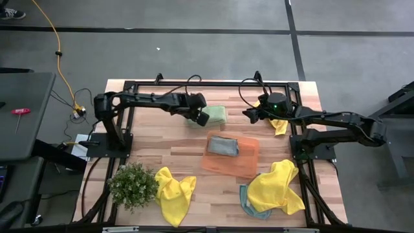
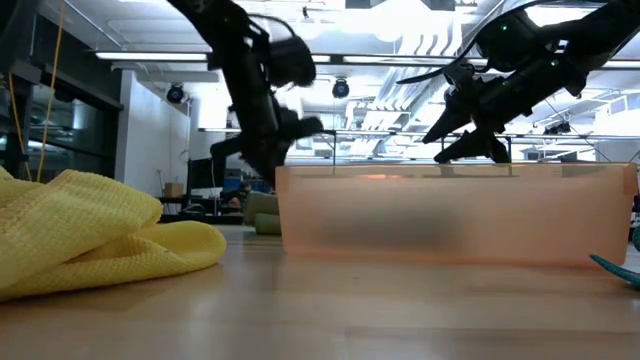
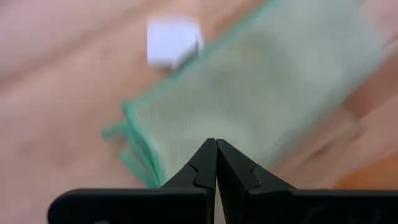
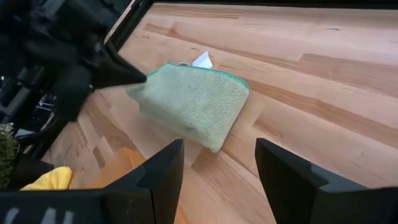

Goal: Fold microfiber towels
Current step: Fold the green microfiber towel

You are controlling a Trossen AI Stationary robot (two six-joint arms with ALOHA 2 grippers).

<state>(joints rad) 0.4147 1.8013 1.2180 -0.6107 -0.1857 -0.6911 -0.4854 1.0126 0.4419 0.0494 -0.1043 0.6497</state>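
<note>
A crumpled yellow towel (image 2: 95, 230) lies closest to the low camera at the near left of the worktop (image 1: 168, 149), just right of a potted plant (image 1: 133, 184). Another yellow towel (image 1: 275, 186) sits heaped at the near right over a teal towel (image 1: 246, 197). In the middle, a folded grey-blue towel (image 1: 223, 145) rests in an orange bin (image 1: 240, 162). Farther back lies a folded pale green towel (image 4: 193, 102); the left gripper (image 3: 216, 144), fingers pressed together, hovers at its left edge. The right gripper (image 4: 217, 165), fingers spread and empty, hangs to its right, beside a third yellow towel (image 1: 279, 126).
</note>
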